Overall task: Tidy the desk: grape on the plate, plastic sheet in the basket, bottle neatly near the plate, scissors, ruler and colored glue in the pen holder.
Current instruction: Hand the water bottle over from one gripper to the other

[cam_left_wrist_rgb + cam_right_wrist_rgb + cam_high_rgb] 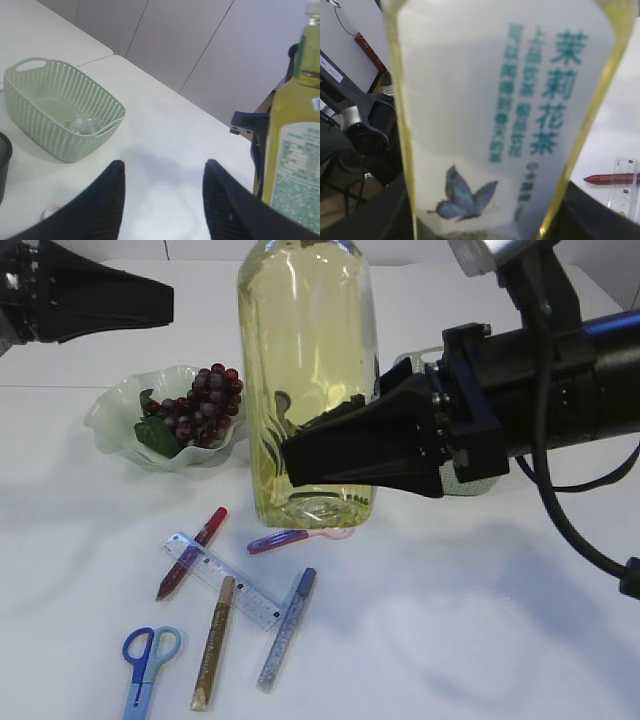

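We cannot see the bottle's [308, 370] cap: the exterior view's top edge cuts it off at the shoulder. The right end effector [300, 462] covers part of its lower body, and the contact between fingers and bottle is hidden from us. In the right wrist view the label's small print is too blurred to read. The scissors [146, 668] run off the bottom edge. The basket's [60, 107] clear contents we cannot make out.
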You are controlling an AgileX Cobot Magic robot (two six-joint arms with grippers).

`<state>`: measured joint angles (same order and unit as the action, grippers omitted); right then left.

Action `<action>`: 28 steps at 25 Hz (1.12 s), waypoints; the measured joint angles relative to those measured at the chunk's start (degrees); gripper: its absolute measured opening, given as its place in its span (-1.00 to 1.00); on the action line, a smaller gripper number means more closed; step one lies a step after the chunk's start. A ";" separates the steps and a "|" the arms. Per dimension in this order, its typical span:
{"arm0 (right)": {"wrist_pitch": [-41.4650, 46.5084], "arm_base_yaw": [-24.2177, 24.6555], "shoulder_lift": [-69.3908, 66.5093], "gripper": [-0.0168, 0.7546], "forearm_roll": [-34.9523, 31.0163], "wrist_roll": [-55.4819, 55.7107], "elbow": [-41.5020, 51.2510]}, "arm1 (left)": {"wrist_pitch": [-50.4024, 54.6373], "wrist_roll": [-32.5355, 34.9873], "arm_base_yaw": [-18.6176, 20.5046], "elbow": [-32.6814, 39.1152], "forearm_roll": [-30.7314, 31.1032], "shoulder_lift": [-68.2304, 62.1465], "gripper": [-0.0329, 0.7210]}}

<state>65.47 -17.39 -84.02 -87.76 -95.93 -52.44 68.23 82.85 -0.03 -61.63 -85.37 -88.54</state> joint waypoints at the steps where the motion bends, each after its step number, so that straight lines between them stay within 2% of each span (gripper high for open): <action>1: 0.00 0.00 0.00 0.21 0.00 0.00 0.00 | 0.00 0.56 0.00 0.00 -0.42 -1.10 0.07; 6: 0.00 0.00 0.00 0.21 0.00 -0.21 0.00 | -0.24 1.69 0.03 0.00 -1.76 -5.62 0.06; 9: 0.00 0.00 0.00 0.21 0.00 -0.38 0.00 | -0.57 -0.23 -0.21 0.00 -1.87 -5.97 0.05; 20: -2.08 0.00 0.00 0.21 0.00 -0.60 0.00 | -0.56 -5.44 -1.86 0.00 -1.17 0.45 0.05; 28: -1.26 1.01 -5.81 0.21 -0.11 -0.60 0.00 | -0.45 -6.51 -1.86 0.00 -0.47 1.71 0.17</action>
<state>64.21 -16.38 -89.83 -87.88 -96.53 -52.44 67.77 76.35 -1.90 -61.63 -85.84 -86.83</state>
